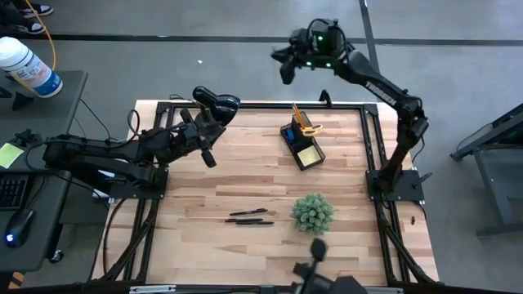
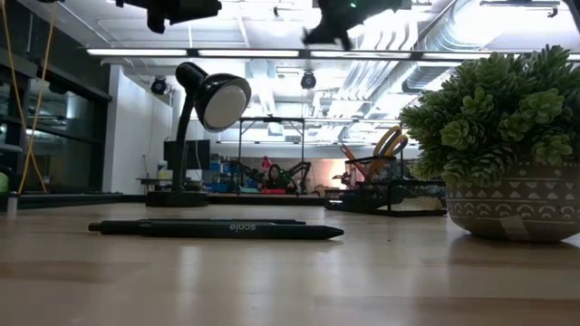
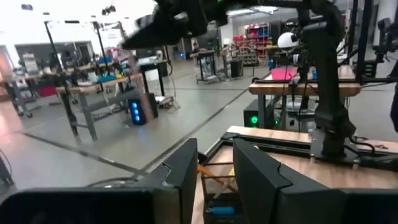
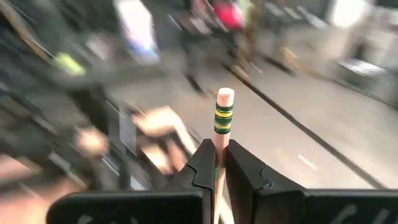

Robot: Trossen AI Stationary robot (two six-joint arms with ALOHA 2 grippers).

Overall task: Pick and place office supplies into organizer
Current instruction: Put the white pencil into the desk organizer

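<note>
The black organizer stands on the table near the far edge, just right of centre. It holds yellow-handled scissors and a yellow sticky-note pad. Three black pens lie flat near the front edge, also in the low view. My right gripper hangs high beyond the table's far edge, shut on a wooden pencil. My left gripper is held level over the table's left part, left of the organizer. Its fingers are open with nothing between them. My right gripper pinches the pencil between its two fingers, just below the green-and-yellow band. The pink eraser end sticks out past the fingertips, and the rest of the shaft is visible between the fingers. The pencil is lifted clear of the table.
A black domed desk lamp stands at the far left, close to my left gripper. A round green plant in a patterned pot sits near the front right, beside the pens. Bare wood lies across the table's middle.
</note>
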